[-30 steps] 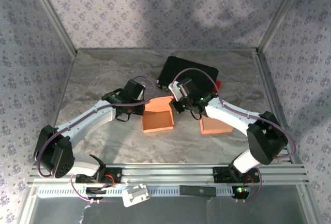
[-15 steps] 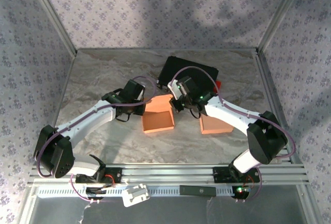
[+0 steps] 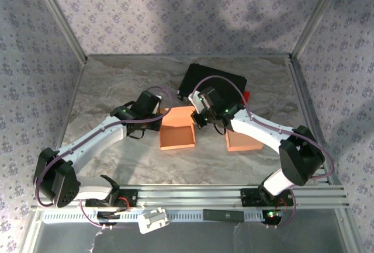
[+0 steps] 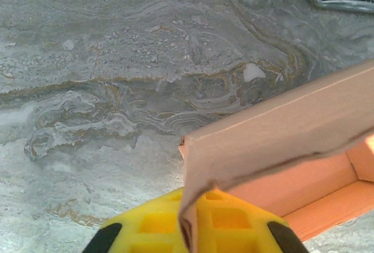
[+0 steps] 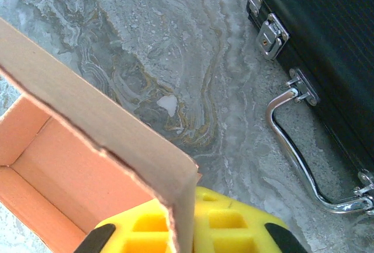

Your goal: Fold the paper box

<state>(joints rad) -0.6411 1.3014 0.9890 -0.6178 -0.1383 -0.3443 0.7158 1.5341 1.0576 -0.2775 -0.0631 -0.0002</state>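
1. Sitting open-topped near the middle of the table point(image 3: 105, 89), the orange box point(image 3: 177, 136) lies between the two arms.
2. The left gripper point(image 3: 159, 121) is at the box's far-left corner. In the left wrist view its yellow pads point(image 4: 234, 224) are pinched narrow on the edge of a box wall, with the thin card edge running down between them. The wall stretches off to the right there, with the box's inside showing beneath it.
3. The right gripper point(image 3: 198, 118) is at the far-right corner. In the right wrist view its pads point(image 5: 228, 218) are likewise clamped tight on the corner of a box wall, and the inside of the box opens to the left.
4. A black case point(image 3: 213, 82) lies behind the box, toward the far side of the table. Its metal handle point(image 5: 295, 148) and a latch point(image 5: 270, 35) show near the right gripper, apart from the box.
5. A second orange piece point(image 3: 242, 142) lies under the right arm, to the right of the box and apart from it.
6. Something small and red point(image 3: 248, 95) shows at the case's right edge; I cannot tell what it is
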